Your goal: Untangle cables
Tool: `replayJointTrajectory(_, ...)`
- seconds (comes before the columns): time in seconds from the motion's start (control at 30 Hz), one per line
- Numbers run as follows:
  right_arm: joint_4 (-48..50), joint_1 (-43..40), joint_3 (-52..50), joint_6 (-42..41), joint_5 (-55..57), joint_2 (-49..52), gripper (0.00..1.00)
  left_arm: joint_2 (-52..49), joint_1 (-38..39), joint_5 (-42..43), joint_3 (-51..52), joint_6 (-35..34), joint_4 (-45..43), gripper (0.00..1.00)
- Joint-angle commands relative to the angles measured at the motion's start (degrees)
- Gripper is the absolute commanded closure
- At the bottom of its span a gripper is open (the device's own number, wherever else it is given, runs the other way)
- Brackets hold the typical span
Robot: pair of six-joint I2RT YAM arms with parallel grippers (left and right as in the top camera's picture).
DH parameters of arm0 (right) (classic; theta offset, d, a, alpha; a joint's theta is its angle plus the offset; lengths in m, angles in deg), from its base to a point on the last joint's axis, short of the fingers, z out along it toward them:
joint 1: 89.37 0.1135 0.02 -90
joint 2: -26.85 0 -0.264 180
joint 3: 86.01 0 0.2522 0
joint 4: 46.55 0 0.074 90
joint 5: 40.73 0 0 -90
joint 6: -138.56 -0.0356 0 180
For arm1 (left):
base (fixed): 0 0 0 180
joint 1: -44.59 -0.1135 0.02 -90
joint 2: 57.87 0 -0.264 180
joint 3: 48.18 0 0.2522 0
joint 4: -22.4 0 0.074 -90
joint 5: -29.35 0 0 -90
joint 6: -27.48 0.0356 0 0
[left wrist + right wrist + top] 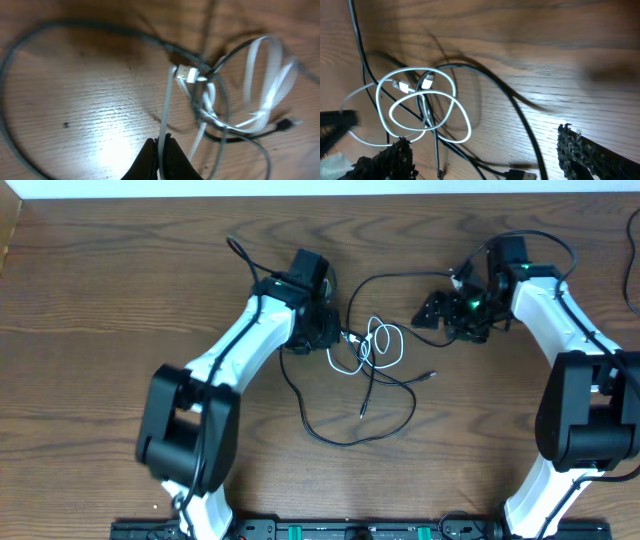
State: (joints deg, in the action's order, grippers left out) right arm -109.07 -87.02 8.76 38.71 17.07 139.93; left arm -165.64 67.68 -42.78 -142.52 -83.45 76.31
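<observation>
The white cable (385, 345) lies in small loops at the table's middle, tangled with the long black cable (340, 435), which curves toward the front. My left gripper (337, 335) sits at the tangle's left side. In the left wrist view this gripper (162, 141) is shut on a strand of the white cable (265, 75), with the black cable (75, 25) arcing beyond. My right gripper (440, 315) hovers just right of the tangle. In its wrist view it (482, 145) stands open over the black cable (520, 115), the white loops (415, 70) to its left.
A small black plug end (430, 376) lies right of the loops. Thicker black cords (240, 255) run along both arms. The table's back edge (300, 195) is near the top, and a black rail (300, 530) runs along the front.
</observation>
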Motion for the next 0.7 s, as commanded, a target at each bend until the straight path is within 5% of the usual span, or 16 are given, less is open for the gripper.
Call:
replayJointTrajectory(0.0,0.0,2.8,-0.2,0.5,1.9,0.5,0.10,7.8,0.0,-2.1,-0.9,0.7,0.0,0.93)
replayJointTrajectory(0.3,2.5,8.3,-0.2,-3.5,1.7,0.5,0.16,21.4,0.0,-1.9,-0.9,0.6,0.2,0.92)
replayJointTrajectory(0.43,4.5,9.3,-0.2,-4.3,-9.6,0.3,0.26,24.1,0.0,-0.7,-0.9,-0.4,0.2,0.92)
replayJointTrajectory(0.67,10.6,9.4,-0.1,-4.3,-20.9,-1.8,0.25,24.6,0.0,4.9,-0.9,-0.9,-1.1,0.92)
